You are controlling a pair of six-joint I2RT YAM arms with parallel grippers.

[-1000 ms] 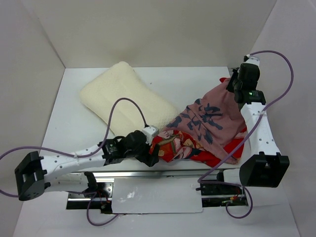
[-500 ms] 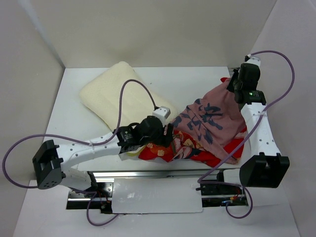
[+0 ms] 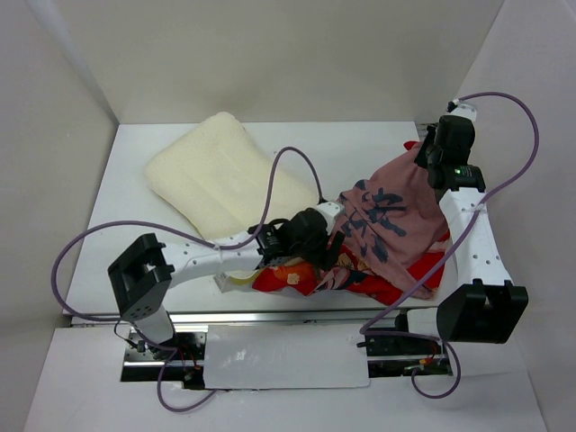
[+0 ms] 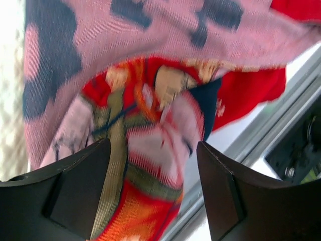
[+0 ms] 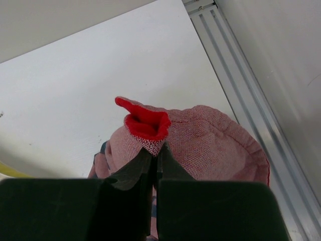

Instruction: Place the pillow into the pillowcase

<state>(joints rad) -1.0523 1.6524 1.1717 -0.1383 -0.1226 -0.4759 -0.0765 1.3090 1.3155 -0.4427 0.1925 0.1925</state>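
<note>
Pillow [image 3: 225, 180] lies upper left in the overhead view, long axis slanting toward lower right; right gripper [image 5: 154, 163] clamps a raised corner of the pillowcase [image 3: 387, 220], left gripper [image 4: 150, 148] gapes over its doll print.

Table [image 3: 360, 153] is viewed from above its near edge; both wrist views are taken close up; pillowcase [image 3: 387, 225] is shared by all three.

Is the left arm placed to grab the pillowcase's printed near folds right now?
Probably yes: the left gripper hangs open right over printed folds of the pillowcase, with nothing between them.
</note>
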